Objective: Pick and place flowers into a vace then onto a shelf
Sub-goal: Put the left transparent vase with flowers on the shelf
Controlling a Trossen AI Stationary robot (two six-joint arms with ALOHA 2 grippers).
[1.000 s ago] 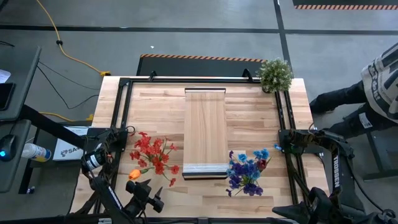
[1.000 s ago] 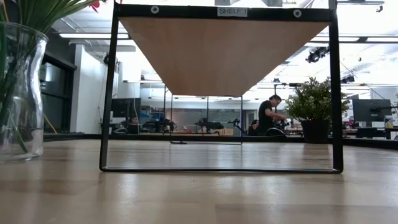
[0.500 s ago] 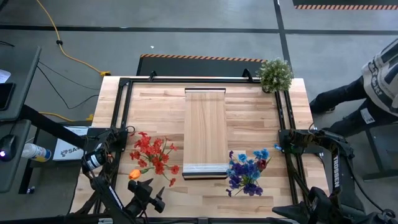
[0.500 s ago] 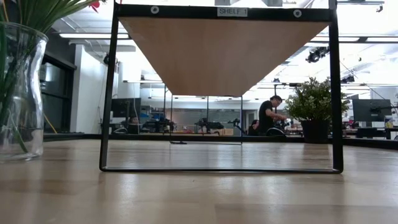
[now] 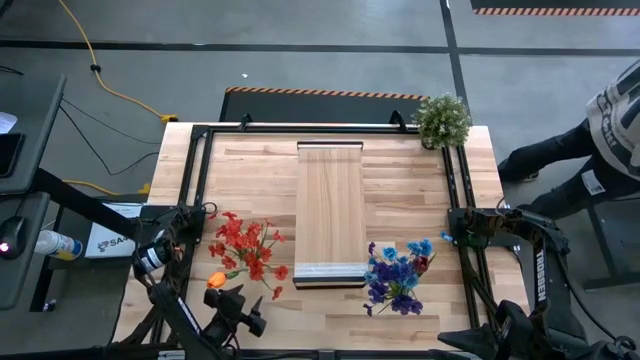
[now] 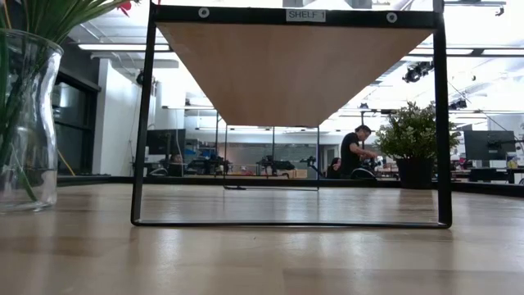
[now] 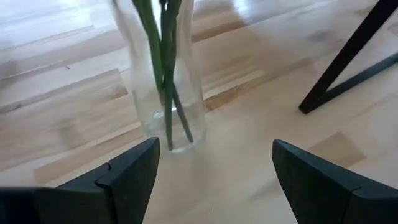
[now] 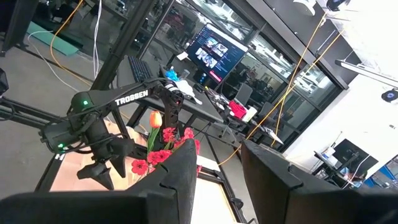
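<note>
Left gripper [image 7: 211, 165] wide open, empty, facing glass vase [image 7: 165, 93]

Slatted wooden tabletop [image 5: 250, 170], edged with a black frame. Just ahead of the wide-spread left gripper [image 7: 211, 174]: glass vase [image 7: 165, 93] upright on the boards, holding red flowers [image 5: 245, 250]. Beyond it and to that gripper's right: raised shelf [image 5: 330, 210] on black legs, top bare. Farther right, beside the shelf's near end: blue and purple flowers [image 5: 398, 275]. At the far right corner, well away: potted plant [image 5: 442, 120].
</note>
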